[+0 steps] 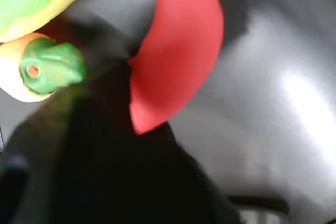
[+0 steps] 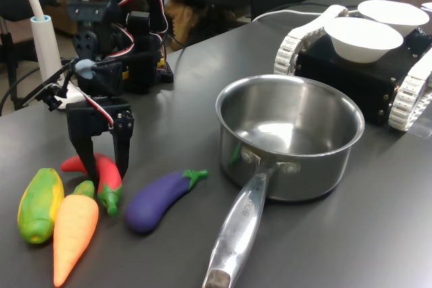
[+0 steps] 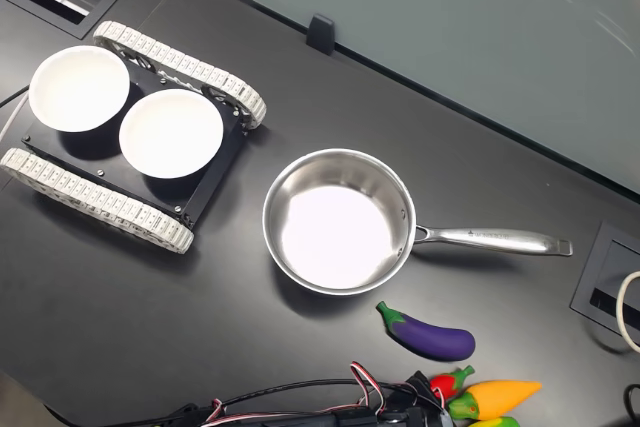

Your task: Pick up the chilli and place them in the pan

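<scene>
Pan (image 2: pixel 290 136): empty, heavy, rigid, well apart from vegetables. Gripper (image 2: pixel 101 164): jaws closed on chilli (image 2: pixel 101 170) on the tabletop beside carrot (image 2: pixel 74 231). Chilli: likely light, glossy, slippery (curved body). Grip across mid-body, clear of stem cap.

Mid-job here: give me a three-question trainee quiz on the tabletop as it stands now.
1. True or false: the chilli already lies inside the pan.
2. In the first exterior view, how does the gripper stand relative to the chilli? A) closed on it, one finger on each side B) far above the pan C) over the white bowls
3. Fill in: in the first exterior view, the vegetable between the chilli and the pan is the purple ____.

Key: 1 false; 2 A; 3 eggplant.
</scene>
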Available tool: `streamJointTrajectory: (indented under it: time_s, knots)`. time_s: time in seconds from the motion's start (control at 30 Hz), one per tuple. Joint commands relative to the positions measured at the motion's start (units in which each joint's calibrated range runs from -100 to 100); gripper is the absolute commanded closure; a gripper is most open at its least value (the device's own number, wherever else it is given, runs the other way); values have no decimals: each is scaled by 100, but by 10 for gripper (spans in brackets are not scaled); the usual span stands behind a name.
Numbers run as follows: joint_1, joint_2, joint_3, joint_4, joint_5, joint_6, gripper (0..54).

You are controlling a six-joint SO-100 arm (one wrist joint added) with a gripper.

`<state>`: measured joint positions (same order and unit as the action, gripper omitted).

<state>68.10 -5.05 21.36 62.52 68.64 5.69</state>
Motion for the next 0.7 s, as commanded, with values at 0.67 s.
streamJointTrajectory:
  time_s: [0.67]
  knots:
    - [381, -1144, -2113, 1070, -1241, -1729, 533]
